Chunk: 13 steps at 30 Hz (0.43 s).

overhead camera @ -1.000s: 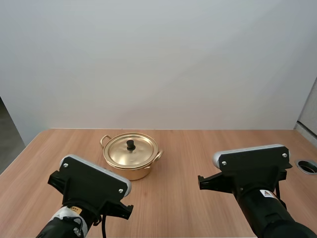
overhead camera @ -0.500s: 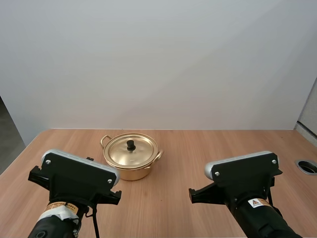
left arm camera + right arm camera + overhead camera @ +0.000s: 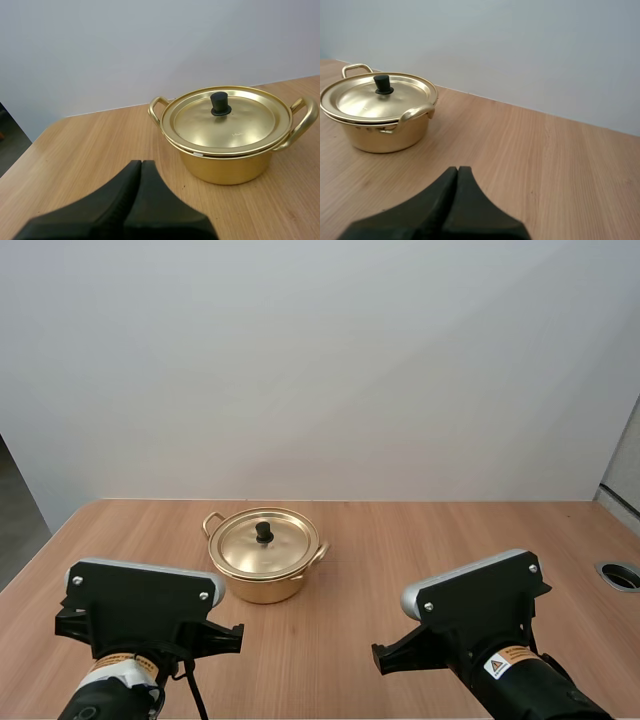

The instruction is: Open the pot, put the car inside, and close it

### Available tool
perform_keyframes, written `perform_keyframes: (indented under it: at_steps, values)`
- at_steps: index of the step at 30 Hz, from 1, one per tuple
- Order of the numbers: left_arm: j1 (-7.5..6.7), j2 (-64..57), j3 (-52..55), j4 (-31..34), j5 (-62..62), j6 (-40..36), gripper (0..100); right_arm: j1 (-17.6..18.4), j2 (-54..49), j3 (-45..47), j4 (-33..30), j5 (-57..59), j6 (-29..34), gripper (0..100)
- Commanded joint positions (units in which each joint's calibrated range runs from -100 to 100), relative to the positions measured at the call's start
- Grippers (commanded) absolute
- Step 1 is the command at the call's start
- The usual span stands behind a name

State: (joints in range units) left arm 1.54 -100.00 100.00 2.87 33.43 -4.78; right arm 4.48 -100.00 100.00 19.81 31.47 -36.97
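Gold pot (image 3: 265, 565) sits on the table (image 3: 420, 540), lid (image 3: 262, 545) on and black knob (image 3: 264, 532) up, left of the table's middle toward the far edge. Left hand (image 3: 141, 164) has its fingers pressed together into one dark wedge with nothing held, and the pot is ahead at about 1 o'clock, apart from the tips. Right hand (image 3: 458, 170) is likewise closed and empty, with the pot well apart at about 10 o'clock.
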Motion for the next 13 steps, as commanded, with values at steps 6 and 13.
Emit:
perform_keyframes:
  at_steps: [6, 13]
  values:
    - [0.00, 0.00, 0.00, 0.02, -0.13, 0.01, 0, -0.23, 0.00, 0.00, -27.85, 0.27, 29.13, 0]
    - [0.00, 0.00, 0.00, 0.02, -0.13, 0.01, 0, -8.69, 0.00, 0.00, -25.93, -0.22, 29.22, 0]
